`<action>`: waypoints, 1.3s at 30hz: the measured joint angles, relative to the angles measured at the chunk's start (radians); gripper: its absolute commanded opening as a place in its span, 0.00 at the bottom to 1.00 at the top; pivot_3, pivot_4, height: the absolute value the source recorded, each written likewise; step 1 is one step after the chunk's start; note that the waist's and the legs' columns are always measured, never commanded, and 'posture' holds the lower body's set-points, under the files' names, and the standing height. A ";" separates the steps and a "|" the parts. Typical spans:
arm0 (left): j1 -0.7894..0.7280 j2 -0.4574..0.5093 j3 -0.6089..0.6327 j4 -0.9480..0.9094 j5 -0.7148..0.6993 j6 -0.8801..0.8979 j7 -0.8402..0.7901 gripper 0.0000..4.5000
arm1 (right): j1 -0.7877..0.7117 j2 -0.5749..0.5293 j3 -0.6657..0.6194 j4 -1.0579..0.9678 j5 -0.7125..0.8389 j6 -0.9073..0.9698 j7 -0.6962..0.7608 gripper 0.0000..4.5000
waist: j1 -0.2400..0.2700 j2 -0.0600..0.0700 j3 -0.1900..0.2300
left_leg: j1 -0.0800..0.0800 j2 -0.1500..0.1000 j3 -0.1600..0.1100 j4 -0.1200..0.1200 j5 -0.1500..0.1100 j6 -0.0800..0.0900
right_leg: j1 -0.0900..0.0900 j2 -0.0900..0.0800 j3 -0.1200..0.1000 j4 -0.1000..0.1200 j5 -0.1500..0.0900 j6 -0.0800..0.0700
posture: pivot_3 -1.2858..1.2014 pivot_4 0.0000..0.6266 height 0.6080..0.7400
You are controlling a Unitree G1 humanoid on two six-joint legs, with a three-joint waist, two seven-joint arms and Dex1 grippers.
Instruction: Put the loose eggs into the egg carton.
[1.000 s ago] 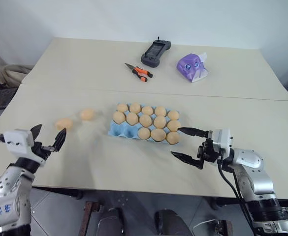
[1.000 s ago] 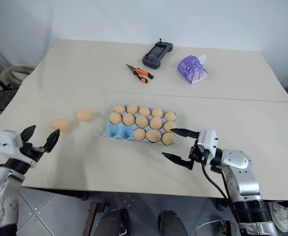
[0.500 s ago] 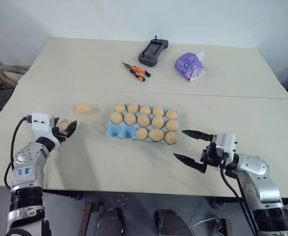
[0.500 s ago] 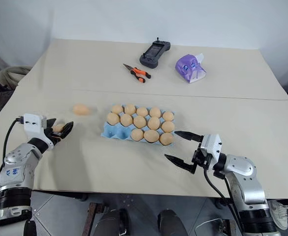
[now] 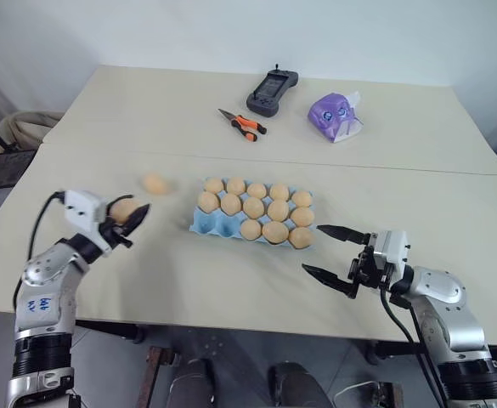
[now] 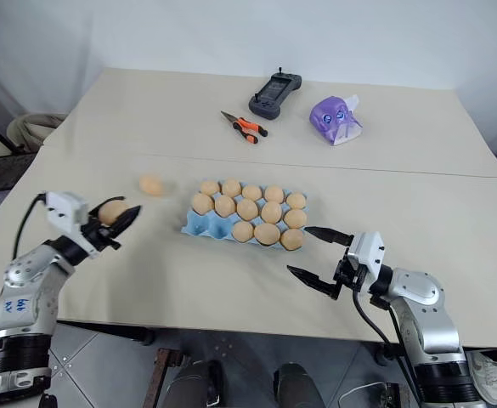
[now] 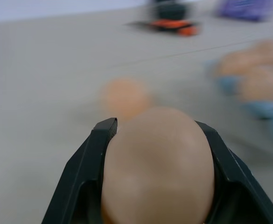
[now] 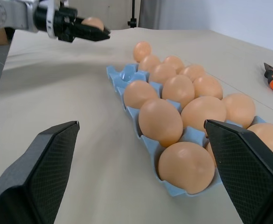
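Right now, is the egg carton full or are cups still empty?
Not full. The egg carton has empty blue cups at its near-left corner; the rest hold eggs. One loose egg lies on the table; left gripper holds another.

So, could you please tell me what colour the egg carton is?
The egg carton is light blue, clearest in the right wrist view.

Egg carton [image 8: 148, 144] between wide-spread fingers [image 8: 38, 172]

One egg [image 5: 124, 209] gripped, another [image 5: 154, 183] loose — carton [image 5: 204, 222] nearly full.
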 measured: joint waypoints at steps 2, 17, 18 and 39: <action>-0.021 -0.023 -0.067 -0.011 -0.001 0.009 -0.044 0.41 | 0.015 -0.009 -0.028 0.000 0.000 -0.002 -0.007 1.00 | 0.000 0.000 0.000 | 0.000 0.000 0.000 0.000 0.000 0.000 | 0.000 0.000 0.000 0.000 0.000 0.000 | 0.52 0.24 1.00; -0.237 -0.160 -0.287 0.137 0.063 -0.021 -0.147 0.48 | 0.286 -0.040 -0.151 -0.180 0.022 0.006 -0.076 1.00 | -0.001 0.000 0.000 | 0.000 -0.001 0.000 0.001 0.000 -0.001 | 0.000 0.003 0.002 0.001 0.000 0.000 | 0.52 0.24 1.00; -0.237 -0.160 -0.292 0.140 0.066 -0.022 -0.157 0.57 | 0.287 -0.037 -0.151 -0.183 0.022 0.006 -0.083 1.00 | -0.002 0.000 0.000 | 0.000 -0.001 0.000 0.002 0.000 0.000 | 0.000 0.002 0.002 0.001 0.000 0.000 | 0.52 0.24 1.00; 0.168 -0.021 0.165 -0.012 -0.007 -0.115 -0.012 0.98 | -0.006 0.006 -0.008 -0.120 0.045 0.024 -0.032 1.00 | -0.007 0.000 0.000 | 0.000 0.003 -0.002 0.000 -0.001 0.001 | 0.001 -0.003 0.000 -0.002 0.000 0.000 | 0.52 0.24 1.00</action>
